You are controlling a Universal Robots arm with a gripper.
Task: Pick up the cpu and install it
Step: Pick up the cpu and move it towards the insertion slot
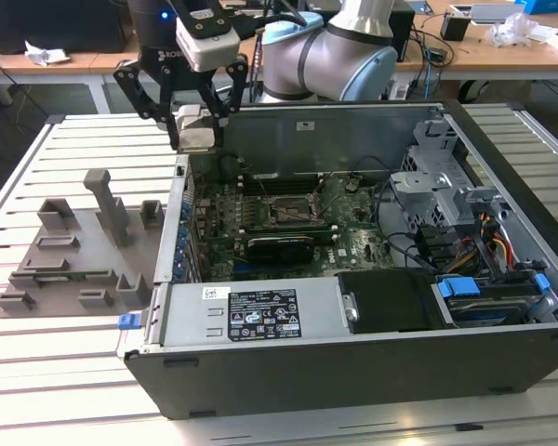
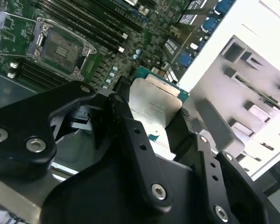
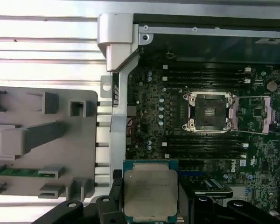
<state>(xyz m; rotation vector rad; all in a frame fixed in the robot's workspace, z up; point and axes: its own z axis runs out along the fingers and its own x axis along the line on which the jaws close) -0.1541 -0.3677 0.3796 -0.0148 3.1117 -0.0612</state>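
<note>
The cpu [image 1: 196,131] is a flat silver-grey square with a green rim, and my gripper [image 1: 197,139] is shut on it by two opposite edges. In the exterior view it hangs above the open computer case's wall [image 1: 179,200] on that view's left, near the back corner. The first wrist view has the cpu [image 3: 150,189] between the black fingers [image 3: 113,205], over the motherboard's edge. The open socket [image 3: 208,112] with its raised metal frame lies bare further into the board, apart from the chip. In the second wrist view the cpu [image 2: 154,105] is tilted and the socket [image 2: 60,46] lies beyond it.
A grey parts fixture [image 1: 74,251] lies on the slatted table at the exterior view's left, with a green memory stick [image 3: 18,171] in one slot. Inside the case are a black card [image 1: 279,246], a drive cage [image 1: 437,186] with cables, and a power supply [image 1: 251,316] at the front.
</note>
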